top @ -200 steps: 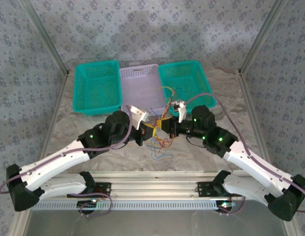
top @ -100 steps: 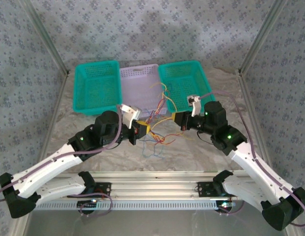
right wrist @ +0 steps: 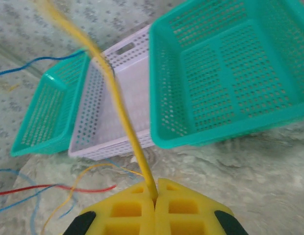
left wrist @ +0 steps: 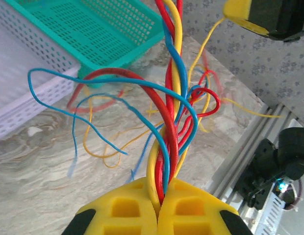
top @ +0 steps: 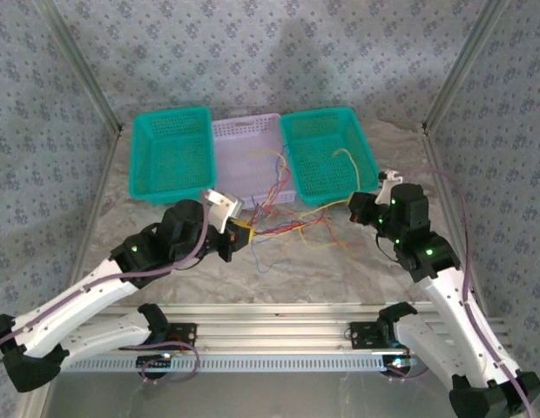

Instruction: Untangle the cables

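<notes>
Two robot arms reach over a marbled tabletop [top: 340, 270] from its near edge. Stretched between them is a tangle of thin red, blue and yellow cables [top: 283, 225]. It lies just in front of three baskets, a white basket [top: 246, 131] flanked by two green baskets [top: 170, 115].

The left tool [top: 239, 237] has yellow padded fingers and is closed tight on the bunch. In the left wrist view the cables rise from between its pads as a twisted braid of all three colours. Loose loops splay out sideways over the tabletop.

The right tool [top: 357, 209] sits well apart to the right, near the right-hand green basket. It is clamped on a single yellow cable [right wrist: 120, 107], which in the right wrist view runs up and away from between the pads.

The step in hand looks like drawing that one yellow cable out of the bunch. To do it well, the left tool should anchor the bunch firmly. The right tool should pull slowly and steadily along the strand's own line, away from the left. If the red and blue loops drag along with it, easing off and pulling from another angle would probably beat forcing it. A hard pull could tighten the knot. Loose ends drape near the basket rims and might snag there.
</notes>
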Available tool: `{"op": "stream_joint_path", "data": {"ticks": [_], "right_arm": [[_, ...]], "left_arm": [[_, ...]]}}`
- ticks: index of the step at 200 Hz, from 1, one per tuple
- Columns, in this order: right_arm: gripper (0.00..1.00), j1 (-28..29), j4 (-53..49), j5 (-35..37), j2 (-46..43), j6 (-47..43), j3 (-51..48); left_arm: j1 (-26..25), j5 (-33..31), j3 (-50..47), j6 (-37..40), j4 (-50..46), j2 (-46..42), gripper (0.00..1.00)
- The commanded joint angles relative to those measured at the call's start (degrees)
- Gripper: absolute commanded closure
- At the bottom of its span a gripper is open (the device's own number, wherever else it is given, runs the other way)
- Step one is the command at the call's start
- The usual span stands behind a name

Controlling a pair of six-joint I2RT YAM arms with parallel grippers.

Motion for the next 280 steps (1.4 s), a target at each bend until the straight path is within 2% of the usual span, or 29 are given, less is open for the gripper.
{"op": "stream_joint_path", "data": {"ticks": [1, 56, 90, 125, 175, 218, 236, 263, 280], "right_arm": [[1.00, -3.4, -2.2, 8.0, -1.5, 2.0, -0.1], [1.00, -6.4, -5.3, 13.4, -3.2, 1.5, 2.2], [1.00, -6.9, -8.2, 25.0, -5.8, 3.7, 4.8], [1.00, -6.9, -6.6, 28.3, -7.0, 4.9, 6.1], [1.00, -5.8, 0.6, 19.9, 0.8, 3.6, 12.7], [1.00, -2.8, 2.5, 19.8, 11.3, -1.1, 26.0], [1.00, -0.7, 3.1, 22.2, 17.0, -4.8, 30.9], [1.00, 1.1, 8.6, 24.4, 25.0, -12.5, 34.7], [1.00, 0.7, 8.7, 23.8, 30.5, -13.9, 38.1]], "left_arm": [[0.8, -5.4, 3.6, 2.7, -9.8, -2.0, 1.00], [2.3, -10.5, 6.3, 6.1, -15.8, -4.6, 1.00], [3.1, -16.9, 5.9, 6.4, -17.3, -6.3, 1.00], [3.6, -20.6, 4.4, 6.2, -16.7, -9.6, 1.00], [3.6, -14.1, 4.6, 5.7, -12.1, -7.9, 1.00], [3.5, -7.1, 4.7, 5.1, -7.4, -4.1, 1.00], [3.6, -4.3, 3.4, 4.7, -4.4, -4.2, 1.00], [3.5, -2.1, 2.3, 4.3, -1.2, -4.1, 1.00], [3.3, -1.6, 2.2, 4.3, -0.3, -3.4, 1.00]]}}
